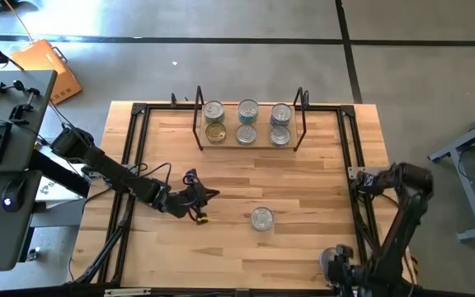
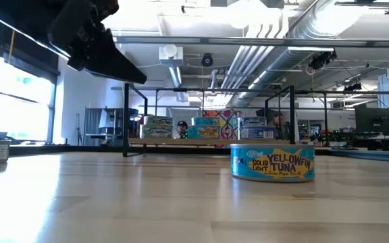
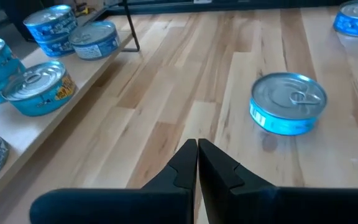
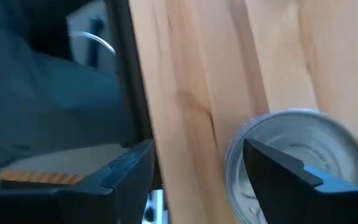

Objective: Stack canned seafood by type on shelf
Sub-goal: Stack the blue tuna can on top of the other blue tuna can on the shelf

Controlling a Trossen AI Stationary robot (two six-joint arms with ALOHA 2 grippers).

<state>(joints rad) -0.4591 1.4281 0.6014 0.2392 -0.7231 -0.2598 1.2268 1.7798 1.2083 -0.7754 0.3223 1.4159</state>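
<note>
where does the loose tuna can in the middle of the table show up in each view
High view: lone can on bare table, near side, right of the left gripper.
Low view: right of centre, closest thing, yellowfin tuna label.
Left wrist view: right of centre, ahead of the shut fingers.
Right wrist view: cannot tell; the can there may be another.
Shared landmark: the shelf with cans, behind it.

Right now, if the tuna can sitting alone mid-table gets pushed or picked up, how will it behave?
The lone tuna can looks rigid metal, so it should not give under a grip. It rests flat on its base, short and wide, so a push would probably slide it over the table rather than tip or roll it. Its smooth side may be somewhat slippery.
</note>
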